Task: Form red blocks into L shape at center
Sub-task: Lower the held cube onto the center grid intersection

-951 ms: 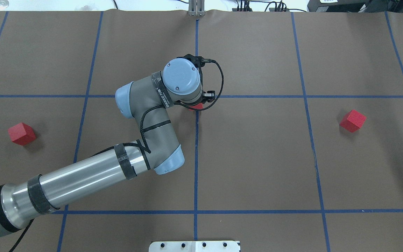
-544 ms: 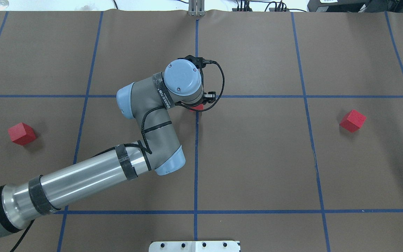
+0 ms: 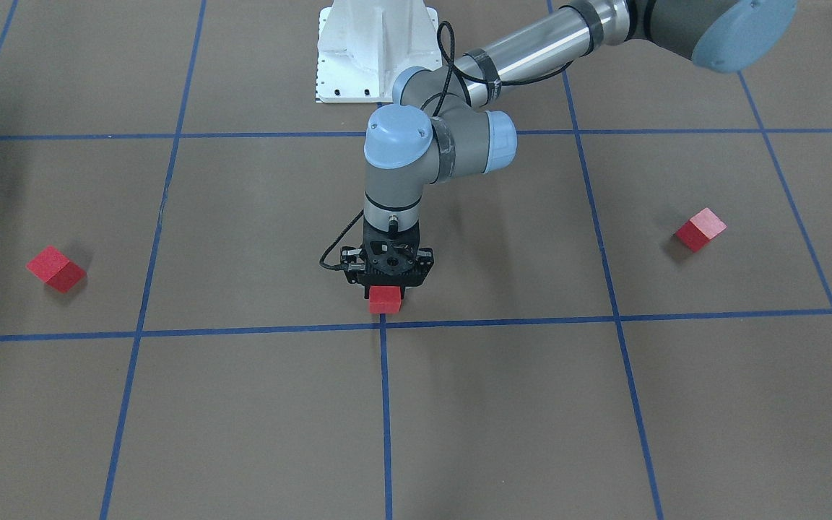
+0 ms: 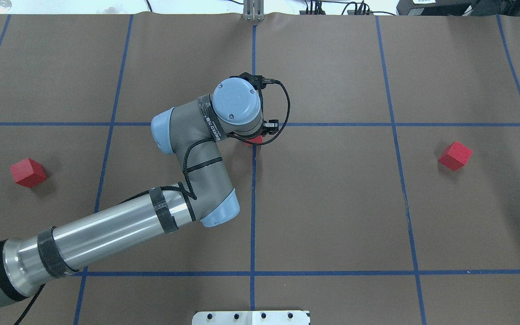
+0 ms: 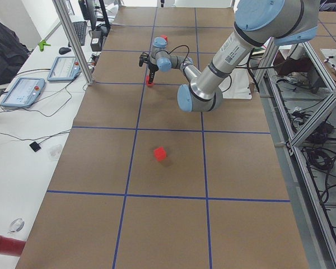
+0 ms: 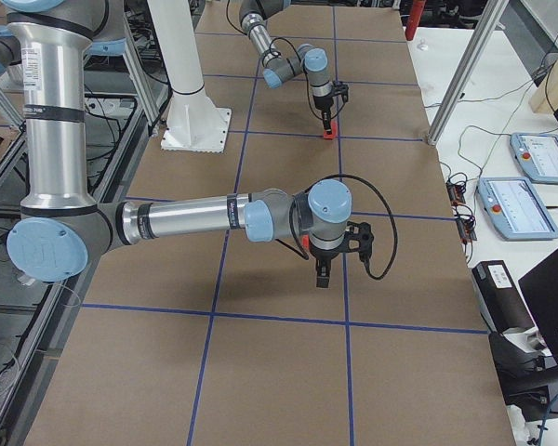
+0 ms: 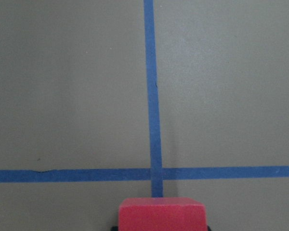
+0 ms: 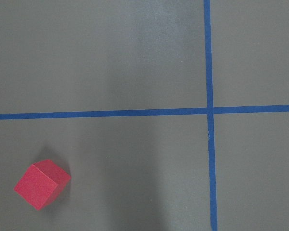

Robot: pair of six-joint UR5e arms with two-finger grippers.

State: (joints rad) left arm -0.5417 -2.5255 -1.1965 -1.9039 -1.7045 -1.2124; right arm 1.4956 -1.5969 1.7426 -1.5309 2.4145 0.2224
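Note:
My left gripper (image 3: 386, 289) is shut on a red block (image 3: 385, 300), low over the brown floor, just on the robot's side of the center crossing (image 3: 383, 325). In the overhead view the wrist hides most of this block (image 4: 254, 140). In the left wrist view the block (image 7: 161, 214) sits just below the crossing (image 7: 155, 173). A second red block (image 4: 27, 172) lies far left and a third (image 4: 455, 155) far right. My right gripper (image 6: 321, 271) shows only in the exterior right view, so I cannot tell its state. The right wrist view shows the third block (image 8: 42, 184).
The white robot base plate (image 3: 376, 43) stands at the robot's edge of the floor. Tablets and cables (image 5: 22, 92) lie on the white strip beyond the brown paper. Metal frame posts (image 6: 465, 65) stand at that edge.
My left wrist has shifted slightly right and toward the robot with the block still in its fingers. The two other blocks have not moved.

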